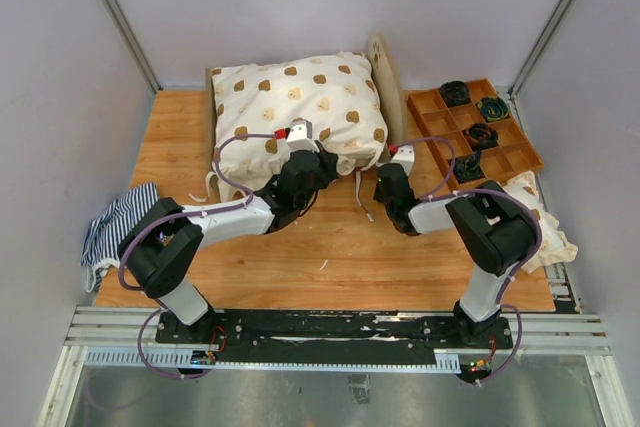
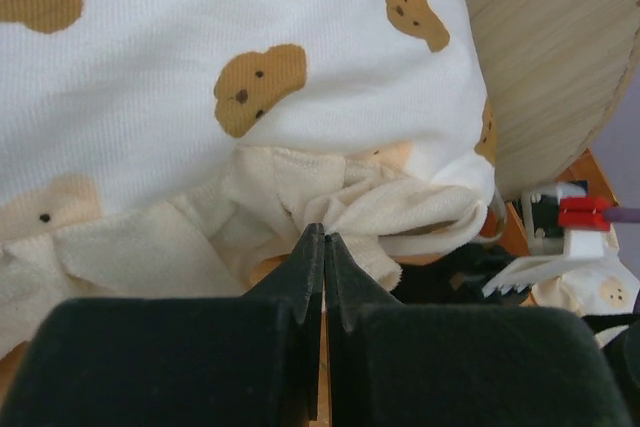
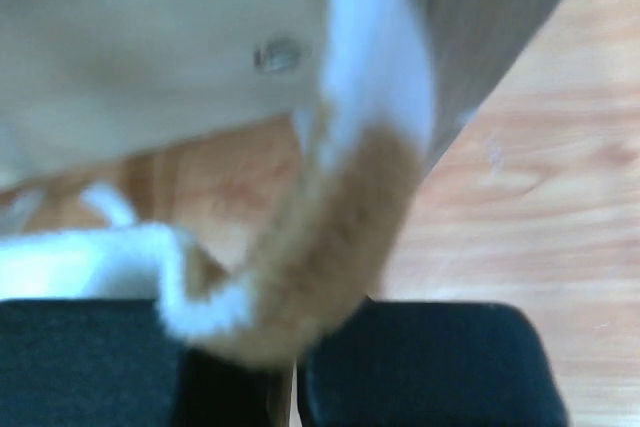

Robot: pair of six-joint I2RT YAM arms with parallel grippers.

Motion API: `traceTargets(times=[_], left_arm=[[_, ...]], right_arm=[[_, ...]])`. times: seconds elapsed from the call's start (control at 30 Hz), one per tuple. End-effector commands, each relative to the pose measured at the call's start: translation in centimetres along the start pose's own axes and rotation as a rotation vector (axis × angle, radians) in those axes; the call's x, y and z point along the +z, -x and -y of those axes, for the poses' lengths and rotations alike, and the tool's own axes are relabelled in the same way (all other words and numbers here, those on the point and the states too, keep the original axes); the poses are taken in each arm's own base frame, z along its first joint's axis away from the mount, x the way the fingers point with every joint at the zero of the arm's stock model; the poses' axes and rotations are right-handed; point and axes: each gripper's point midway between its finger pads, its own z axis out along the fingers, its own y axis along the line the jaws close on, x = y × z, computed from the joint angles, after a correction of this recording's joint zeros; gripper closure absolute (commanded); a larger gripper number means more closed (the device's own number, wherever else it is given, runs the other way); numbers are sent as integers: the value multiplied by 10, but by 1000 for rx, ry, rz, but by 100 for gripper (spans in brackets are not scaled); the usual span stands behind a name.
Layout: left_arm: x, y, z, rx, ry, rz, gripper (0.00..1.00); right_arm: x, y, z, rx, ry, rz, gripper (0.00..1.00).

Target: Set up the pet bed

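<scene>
Item: pet bed (image 1: 383,69), light plywood, placed at the far middle of the tabletop (image 1: 330,259), its rounded headboard standing upright on the right-hand side. Contents: one plump cushion (image 1: 300,97), white with brown bear-face print, which filled the frame and overhung its near edge, with thin ties trailing onto the wood. Left pincer (image 2: 322,239): fingers pressed together at the near edge of the cushion, tips buried in the crumpled cream fabric beneath the printed cover; the folds gathered toward the tips, so the cloth appeared pinched. Right pincer (image 1: 385,175): closed at the cushion's near right corner, just beside the foot of the headboard. The right wrist view was blurred, but a white-and-brown strip of the cushion's cloth ran down between the dark fingers. Both arms reached forward from their bases and lay low over the tabletop, with the two pincers near one another. Adjacent items: brown wooden tray (image 1: 424,104) with square compartments, to the right of the bed, several compartments holding small dark objects too small to identify. Navy-and-white striped cloth (image 1: 118,219), bunched at the left edge of the tabletop. Second bear-print cloth (image 1: 540,219), crumpled at the right edge, near the tray.
</scene>
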Motion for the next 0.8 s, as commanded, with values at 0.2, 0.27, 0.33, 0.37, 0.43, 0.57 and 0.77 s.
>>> traceTargets(times=[0.2,0.27,0.33,0.37,0.43,0.57,0.77], left_arm=[[8,12,14,-67,-34,23,100],[9,11,14,-72,-34,21,100],[10,10,14,-74,-34,16,100],[10,10,12,-75,-33,15,100],[11,9,11,-75,-33,11,100],[10,10,9,-80,-33,11,100],[10,16,11,-93,-43,17,100]], right_arm=[[-21,-9,-13,455,276,-42,79],[-16,1,-4,480,232,6,73],[-12,10,6,510,183,71,68],[-11,16,10,523,172,114,66],[-10,30,11,519,185,195,62],[-8,47,12,539,205,313,60],[8,44,19,509,130,344,55]])
